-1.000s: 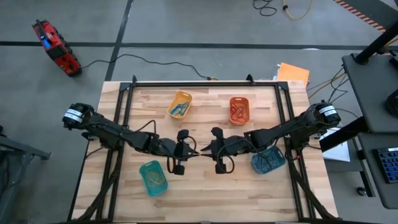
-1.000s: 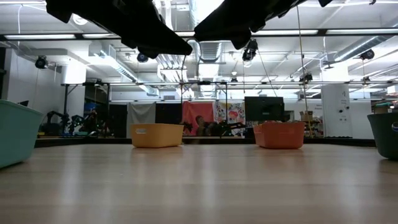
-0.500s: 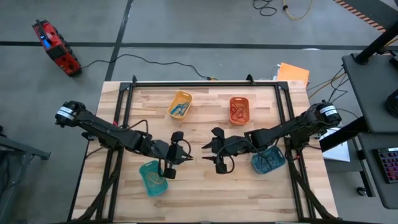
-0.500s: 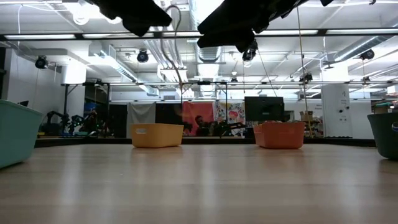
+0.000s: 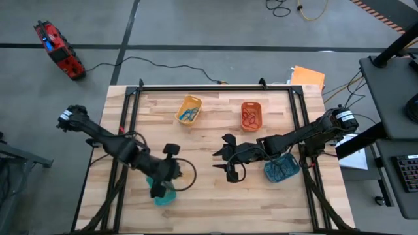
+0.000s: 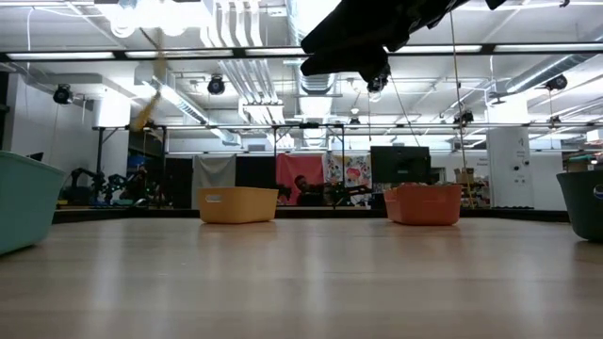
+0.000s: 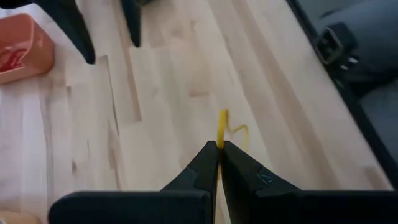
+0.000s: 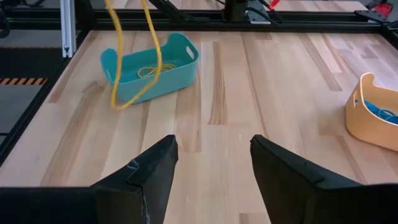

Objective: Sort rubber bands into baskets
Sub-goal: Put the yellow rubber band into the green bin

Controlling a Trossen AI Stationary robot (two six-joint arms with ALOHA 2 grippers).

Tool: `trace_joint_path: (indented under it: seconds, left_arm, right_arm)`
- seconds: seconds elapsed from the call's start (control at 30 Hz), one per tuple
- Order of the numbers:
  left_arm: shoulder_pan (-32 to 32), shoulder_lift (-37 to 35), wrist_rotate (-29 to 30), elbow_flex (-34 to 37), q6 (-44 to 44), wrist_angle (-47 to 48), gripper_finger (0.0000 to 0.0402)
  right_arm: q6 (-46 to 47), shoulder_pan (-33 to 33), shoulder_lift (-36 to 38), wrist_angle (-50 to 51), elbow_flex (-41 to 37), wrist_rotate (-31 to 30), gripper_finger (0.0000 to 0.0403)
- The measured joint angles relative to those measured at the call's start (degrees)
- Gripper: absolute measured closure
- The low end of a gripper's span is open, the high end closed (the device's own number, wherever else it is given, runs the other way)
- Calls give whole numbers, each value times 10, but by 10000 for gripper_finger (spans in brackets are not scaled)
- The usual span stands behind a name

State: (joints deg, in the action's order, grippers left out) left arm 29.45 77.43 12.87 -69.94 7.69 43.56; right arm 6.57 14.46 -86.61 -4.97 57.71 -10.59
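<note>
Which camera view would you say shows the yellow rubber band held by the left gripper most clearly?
The right wrist view: the yellow rubber band hangs as a full loop before the teal basket. The left wrist view shows only a bit; the low view a blur.

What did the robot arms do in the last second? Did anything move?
The left gripper swung away from the table's middle to above the teal-green basket, jaws shut on a yellow rubber band that dangles from it. The right gripper stayed near the middle and opened its jaws, holding nothing. The yellow basket, orange basket and blue-teal basket stayed put.
</note>
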Motion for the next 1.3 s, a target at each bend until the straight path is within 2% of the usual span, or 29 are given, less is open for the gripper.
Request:
trace_joint_path:
  seconds: [0.13, 0.27, 0.5, 0.73, 0.93, 1.17, 1.3]
  left_arm:
    - [30, -1, -20, -42, 21, 73, 402]
    - [52, -1, -53, -54, 57, 134, 402]
    - [61, -2, -88, -34, 135, 202, 402]
    - [61, -3, -144, 13, 164, 208, 401]
    - [60, -3, -170, 75, 188, 166, 401]
    - [60, -3, -186, 129, 159, -11, 401]
    - [60, -1, -191, 147, 158, -51, 401]
  right_arm:
    - [1, 0, 0, 0, 0, 0, 204]
    - [3, 0, 0, 0, 0, 0, 204]
    - [3, 0, 0, 0, 0, 0, 204]
    - [3, 0, 0, 0, 0, 0, 204]
    - [3, 0, 0, 0, 0, 0, 204]
    - [3, 0, -1, 0, 0, 0, 204]
    - [3, -1, -1, 0, 0, 0, 204]
